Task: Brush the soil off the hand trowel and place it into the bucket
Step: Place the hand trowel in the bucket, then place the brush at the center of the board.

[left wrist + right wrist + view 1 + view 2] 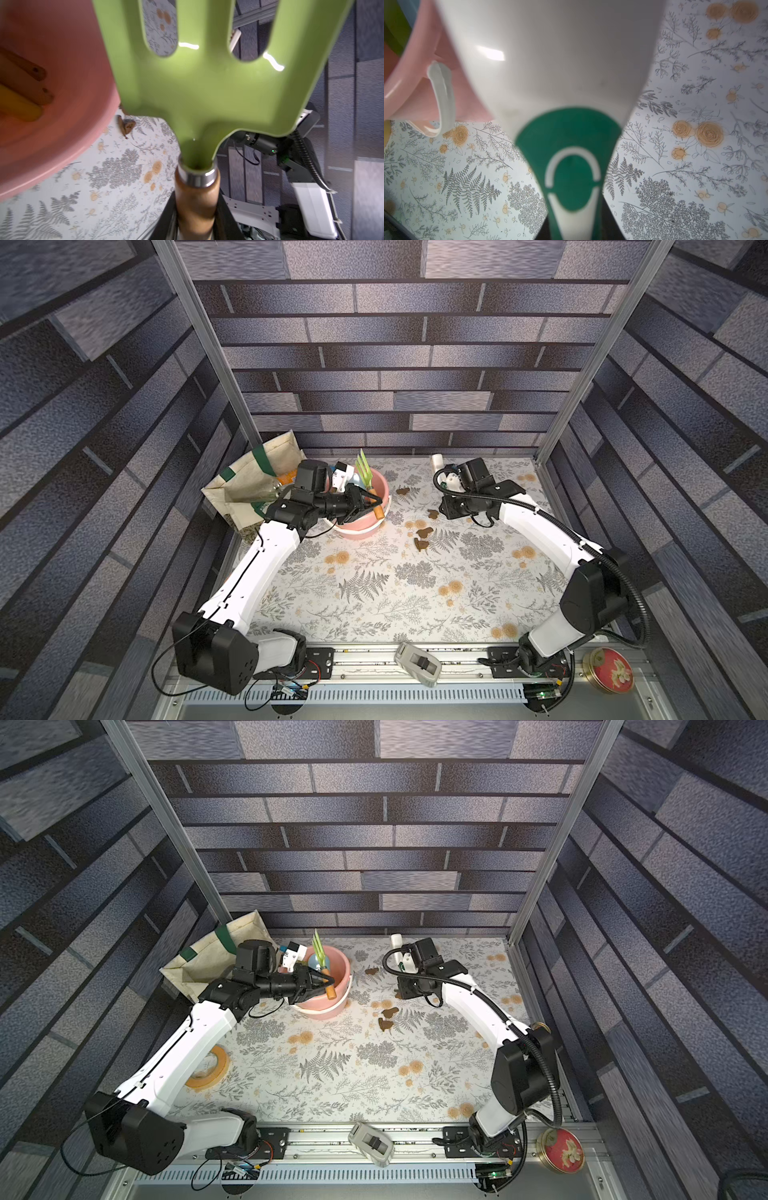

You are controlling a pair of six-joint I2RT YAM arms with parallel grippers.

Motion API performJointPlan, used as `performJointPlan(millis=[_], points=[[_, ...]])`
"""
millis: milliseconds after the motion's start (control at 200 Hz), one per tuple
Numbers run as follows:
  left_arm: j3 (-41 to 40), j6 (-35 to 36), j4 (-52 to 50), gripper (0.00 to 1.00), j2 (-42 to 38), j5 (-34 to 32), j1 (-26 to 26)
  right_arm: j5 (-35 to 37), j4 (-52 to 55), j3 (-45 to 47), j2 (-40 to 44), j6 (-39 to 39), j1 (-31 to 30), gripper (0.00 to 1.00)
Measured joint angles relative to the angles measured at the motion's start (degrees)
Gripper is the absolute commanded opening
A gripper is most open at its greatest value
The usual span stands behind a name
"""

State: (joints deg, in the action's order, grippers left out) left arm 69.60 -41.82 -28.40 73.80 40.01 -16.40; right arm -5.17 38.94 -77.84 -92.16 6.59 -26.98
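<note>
I log: left gripper [372,503] clamped on the green-pronged hand trowel [363,469] by its wooden handle, above the open bucket [360,532]; right gripper [448,480] clamped on a white-and-green tool [437,460]; soil [424,532] blobs on the table [374,597] nearby.

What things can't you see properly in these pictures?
- Inside the bucket: in both top views the left arm and the green fork tool cover much of it. The left wrist view shows only blurry handles.
- The white and green tool: blurred and too close in the right wrist view, too small in top views to identify.
- The left claw and right claw: mostly cut off by the wrist views' edges.
</note>
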Motion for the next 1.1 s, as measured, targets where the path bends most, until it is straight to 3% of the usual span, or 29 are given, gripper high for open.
performJointPlan(millis=[220, 486, 977, 1102], points=[[-1.07, 8.57, 0.37, 0.18, 5.35, -18.05, -0.11, 1.51, 4.85, 4.57, -1.07, 3.37, -0.66, 0.03], [0.46, 13.22, 8.17, 0.19, 9.97, -28.15, -0.74, 0.87, 7.23, 6.73, -3.28, 8.52, -0.72, 0.04], [0.72, 12.46, 13.25, 0.18, 11.76, -28.33, 5.11, 0.81, 7.39, 8.57, -7.19, 11.87, -1.92, 0.05], [0.72, 12.55, 13.99, 0.20, 12.13, -28.94, 5.20, 0.46, 7.48, 8.59, -7.21, 12.31, -1.95, 0.12]])
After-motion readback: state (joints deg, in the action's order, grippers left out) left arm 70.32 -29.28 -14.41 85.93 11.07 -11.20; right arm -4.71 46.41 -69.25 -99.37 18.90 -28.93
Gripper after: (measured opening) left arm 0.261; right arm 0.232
